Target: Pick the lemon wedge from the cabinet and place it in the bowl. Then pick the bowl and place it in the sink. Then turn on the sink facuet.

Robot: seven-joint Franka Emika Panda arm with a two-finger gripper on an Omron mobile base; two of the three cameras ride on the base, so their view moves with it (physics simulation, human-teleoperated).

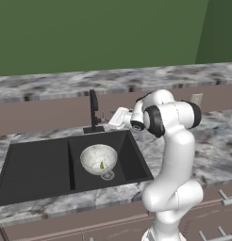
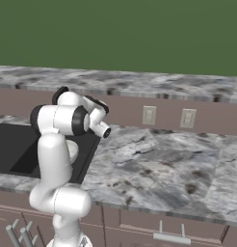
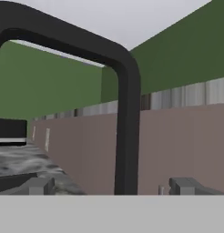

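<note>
Now the arm's two-finger tool (image 3: 109, 185) stands wide open and empty, close up against the slim matte-black faucet (image 1: 94, 111) at the sink's back edge. Below, the speckled white bowl (image 1: 98, 159) sits in the black sink's (image 1: 37, 167) basin, the tiny yellow-green lemon wedge (image 1: 102, 164) inside it.

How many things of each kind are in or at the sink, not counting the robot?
Bowl: 1
Lemon wedge: 1
Faucet: 1
Sink basin: 1
Total: 4
</note>
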